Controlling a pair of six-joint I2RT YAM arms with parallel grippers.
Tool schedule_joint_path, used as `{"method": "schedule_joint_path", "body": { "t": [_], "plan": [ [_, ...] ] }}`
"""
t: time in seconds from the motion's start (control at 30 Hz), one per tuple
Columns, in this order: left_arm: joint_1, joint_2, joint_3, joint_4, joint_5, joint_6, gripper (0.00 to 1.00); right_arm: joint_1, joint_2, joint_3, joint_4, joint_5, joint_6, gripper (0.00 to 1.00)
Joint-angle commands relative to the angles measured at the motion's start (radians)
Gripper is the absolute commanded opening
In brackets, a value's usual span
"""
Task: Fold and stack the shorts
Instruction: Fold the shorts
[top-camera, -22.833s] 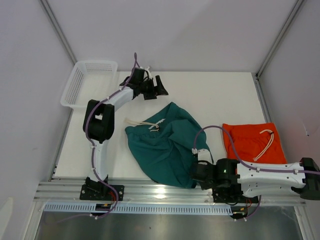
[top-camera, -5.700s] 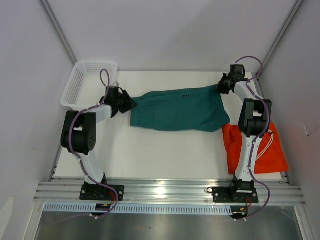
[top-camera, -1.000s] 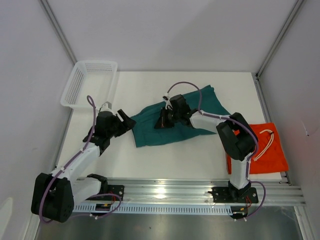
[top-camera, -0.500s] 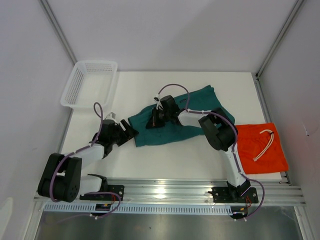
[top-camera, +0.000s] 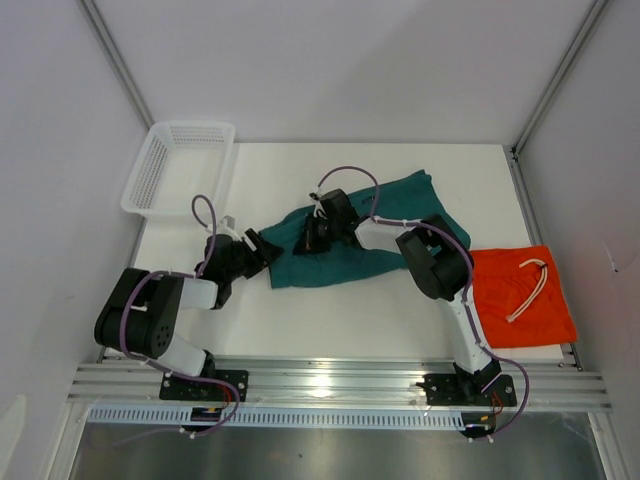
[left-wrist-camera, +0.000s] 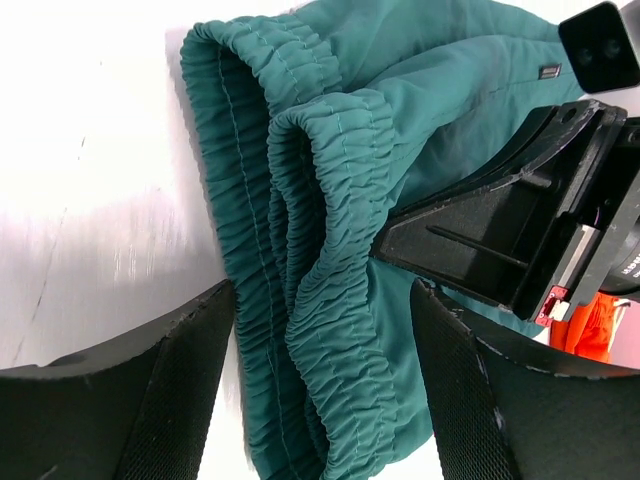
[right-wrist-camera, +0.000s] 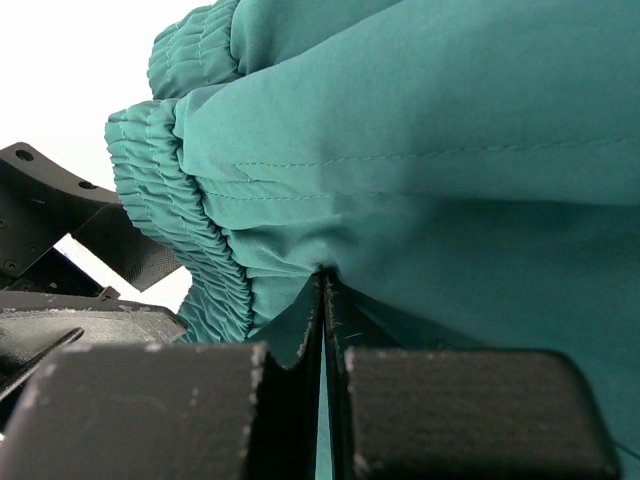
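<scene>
The teal green shorts (top-camera: 400, 200) lie bunched across the middle of the table, with the gathered waistband at the left end. My right gripper (top-camera: 308, 240) is shut on a fold of the teal fabric (right-wrist-camera: 450, 150) just behind the waistband; its jaws (right-wrist-camera: 325, 290) are pressed together on the cloth. My left gripper (top-camera: 265, 248) is open at the waistband's end, and the doubled waistband (left-wrist-camera: 330, 330) sits between its spread fingers (left-wrist-camera: 150, 400). The orange-red shorts (top-camera: 520, 295) with a white drawstring (top-camera: 530, 285) lie flat at the right.
A white mesh basket (top-camera: 180, 165) stands at the far left corner. The right arm's black gripper body (left-wrist-camera: 500, 240) is close to my left gripper's right finger. Metal rails run along the near edge (top-camera: 330, 380).
The left gripper has moved up and right to the waistband's end. The right gripper pulled the teal fabric leftward a second ago and has barely moved since.
</scene>
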Motion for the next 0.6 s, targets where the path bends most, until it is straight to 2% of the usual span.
{"method": "schedule_joint_path", "body": {
  "t": [0.0,0.3,0.57],
  "plan": [
    [0.005,0.055,-0.025,-0.020,-0.019,-0.002,0.75,0.005,0.038,0.014,-0.034,0.035,-0.024,0.00],
    [-0.006,0.006,-0.030,-0.046,-0.097,0.005,0.73,-0.003,0.038,0.009,-0.036,0.034,-0.027,0.00],
    [-0.038,0.038,-0.001,-0.029,-0.163,0.004,0.72,-0.001,0.036,0.005,-0.027,0.023,-0.024,0.00]
  ]
}}
